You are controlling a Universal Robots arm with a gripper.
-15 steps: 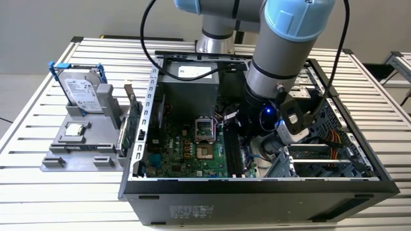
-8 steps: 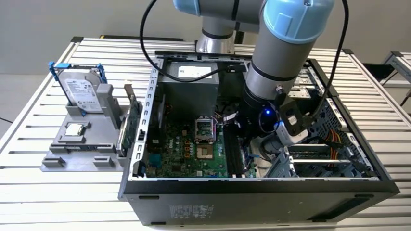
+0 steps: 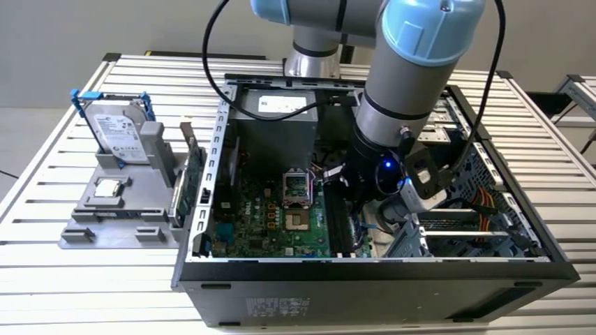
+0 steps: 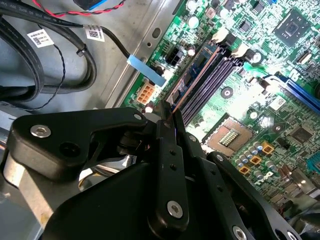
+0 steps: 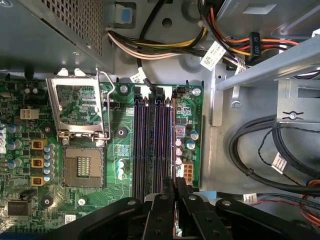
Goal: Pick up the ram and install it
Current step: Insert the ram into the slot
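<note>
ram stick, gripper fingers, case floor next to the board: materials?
Ram: seen edge-on between the gripper fingers, a thin coppery-brown strip over the memory slots; looks like laminated circuit board.
Fingers: matte black with silver screw heads, probably anodised metal or hard plastic; the look leaves it open.
Case floor: bare grey sheet metal, dull sheen, punched holes and folded edges.

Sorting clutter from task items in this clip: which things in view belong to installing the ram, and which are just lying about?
In the job: thin dark ram stick, edge-on between the gripper fingers; black memory slots.
Lying about: silver blue-framed drive; small square silver chip; grey plastic holder tray.
</note>
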